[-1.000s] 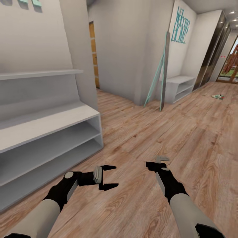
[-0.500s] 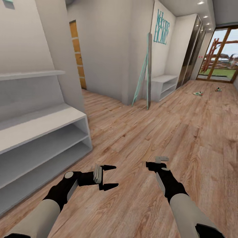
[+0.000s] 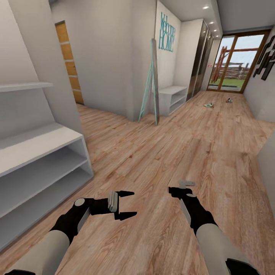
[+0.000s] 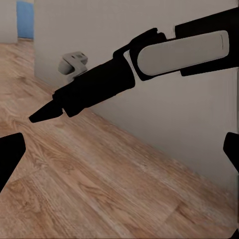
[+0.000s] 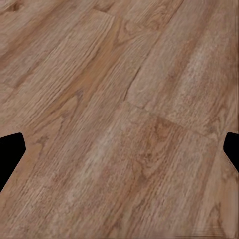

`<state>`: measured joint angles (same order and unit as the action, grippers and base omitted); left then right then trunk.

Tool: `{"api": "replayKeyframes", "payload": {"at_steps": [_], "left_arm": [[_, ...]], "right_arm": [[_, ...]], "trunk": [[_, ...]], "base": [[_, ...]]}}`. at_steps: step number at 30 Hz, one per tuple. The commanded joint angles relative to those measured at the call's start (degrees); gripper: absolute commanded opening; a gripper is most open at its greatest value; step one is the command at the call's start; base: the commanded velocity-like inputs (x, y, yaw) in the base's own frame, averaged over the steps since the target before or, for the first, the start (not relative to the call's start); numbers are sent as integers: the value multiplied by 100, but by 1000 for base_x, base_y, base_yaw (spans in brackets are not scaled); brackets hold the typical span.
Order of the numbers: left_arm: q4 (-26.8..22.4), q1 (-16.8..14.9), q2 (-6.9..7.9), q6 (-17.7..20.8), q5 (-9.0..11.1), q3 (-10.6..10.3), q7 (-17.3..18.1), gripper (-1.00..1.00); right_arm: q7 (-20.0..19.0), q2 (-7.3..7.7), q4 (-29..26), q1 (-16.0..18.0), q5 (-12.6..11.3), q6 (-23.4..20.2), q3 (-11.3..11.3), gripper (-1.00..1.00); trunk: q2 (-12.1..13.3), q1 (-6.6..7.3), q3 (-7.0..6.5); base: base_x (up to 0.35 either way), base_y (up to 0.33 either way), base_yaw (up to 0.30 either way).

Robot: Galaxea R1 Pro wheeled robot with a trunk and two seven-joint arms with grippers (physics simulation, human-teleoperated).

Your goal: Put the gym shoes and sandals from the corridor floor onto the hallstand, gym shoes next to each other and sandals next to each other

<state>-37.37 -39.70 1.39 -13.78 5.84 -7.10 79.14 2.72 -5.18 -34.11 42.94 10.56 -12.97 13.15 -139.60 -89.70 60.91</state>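
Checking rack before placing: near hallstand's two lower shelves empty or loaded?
Empty as far as visible: hallstand shows bare open shelf levels, no shoes; its left part is cut off.

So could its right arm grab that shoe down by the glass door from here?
Probably not. The gym shoe lies far down the corridor floor, while the right pincer hangs open beside the robot; it would have to drive closer.

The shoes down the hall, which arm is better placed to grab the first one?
Neither yet. Both shoes lie far down the floor. Left gripper and right gripper are open and empty; the right sits slightly nearer their side.
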Motion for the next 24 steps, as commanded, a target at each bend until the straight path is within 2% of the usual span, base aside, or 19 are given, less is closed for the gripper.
{"api": "replayKeyframes", "payload": {"at_steps": [1, 10, 12, 18, 19, 20, 21, 22, 24], "left_arm": [[2, -3, 10, -37, 52, -37, -4, 100], [2, -3, 2, 261, 57, -37, -4, 100], [2, -3, 2, 274, 57, -36, -6, 100], [0, -3, 2, 293, 57, 20, -65, 100], [-3, -3, 2, 295, 57, 164, -82, 100], [-6, -3, -4, 296, 52, 465, -120, 100], [-8, -3, -8, 296, 48, 656, -151, 100], [-13, -3, -19, 296, 42, 993, -222, 100], [-17, -3, -27, 297, 38, 1244, -300, 100]], "right_arm": [[-8, -9, -8, 4, 60, -30, 29, 100], [-8, -9, -8, 4, 60, -30, 29, 100], [-8, -9, -12, 4, 60, -30, 29, 100], [-8, -9, -14, 4, 60, -30, 29, 100], [-8, -9, -15, 4, 60, -30, 29, 100], [-8, -9, -16, 4, 60, -30, 29, 100], [-8, -9, -16, 4, 60, -30, 29, 100], [-8, -9, -15, 4, 60, -30, 29, 100], [-8, -9, -13, 4, 60, -30, 29, 100]], "trunk": [[-2, 1, 5], [-363, -197, 167], [-367, -202, 211], [-367, -202, 211], [-367, -202, 211], [-367, -202, 211], [-367, -202, 210], [-367, -202, 209], [-367, -202, 205]], "base": [[0, 0, -254], [0, 0, -254], [0, 0, -254], [0, 0, -254], [0, 0, -254], [0, 0, -254], [0, 0, -254], [0, 0, -254], [0, 0, -254]]}}
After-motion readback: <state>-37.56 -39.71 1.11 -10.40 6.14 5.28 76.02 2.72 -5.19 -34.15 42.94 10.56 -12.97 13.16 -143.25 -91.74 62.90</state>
